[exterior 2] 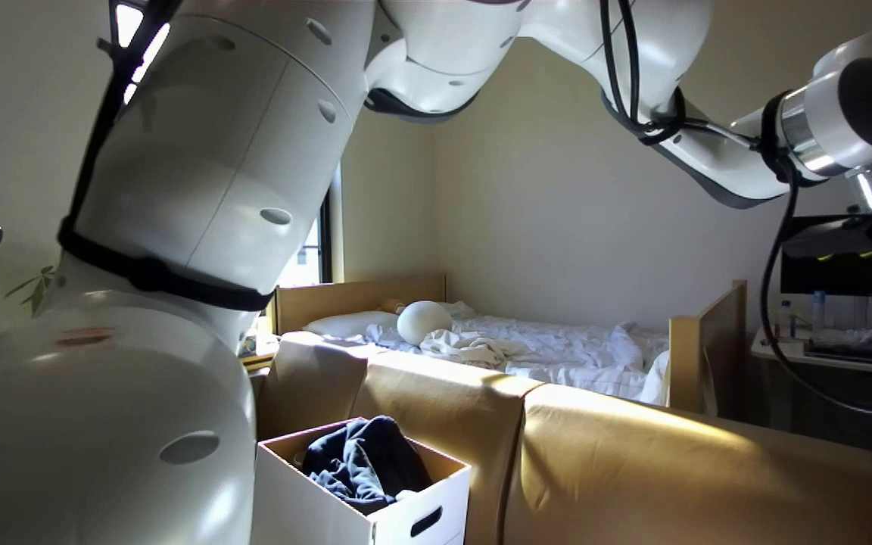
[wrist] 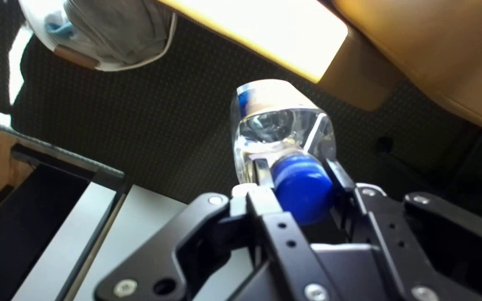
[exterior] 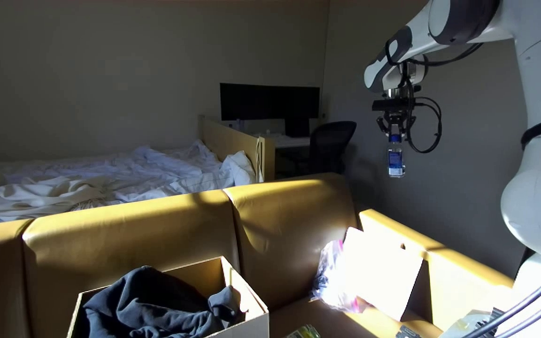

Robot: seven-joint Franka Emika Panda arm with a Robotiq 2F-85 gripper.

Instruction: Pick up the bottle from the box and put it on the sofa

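A black metal gripper (wrist: 299,173) clasps in its fingers (wrist: 286,234) the blue-capped end of a small clear plastic bottle (exterior: 395,162), held upright in mid-air beyond the armrest (exterior: 463,268) of a mustard-tan leather-look sofa (exterior: 294,211), before whose back stands a squarish white-and-tan cardboard box (exterior 2: 307,503) containing dark cloth (exterior: 153,305).

White robot arm (exterior 2: 201,166), open box (exterior 2: 322,509) holding dark cloth (exterior 2: 372,462), tan sofa (exterior 2: 678,469), rumpled bed (exterior 2: 576,352) behind

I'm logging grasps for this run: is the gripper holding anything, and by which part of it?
The gripper holds the clear plastic bottle by its blue cap, pinched between the two fingers; the bottle hangs cap-up beneath.
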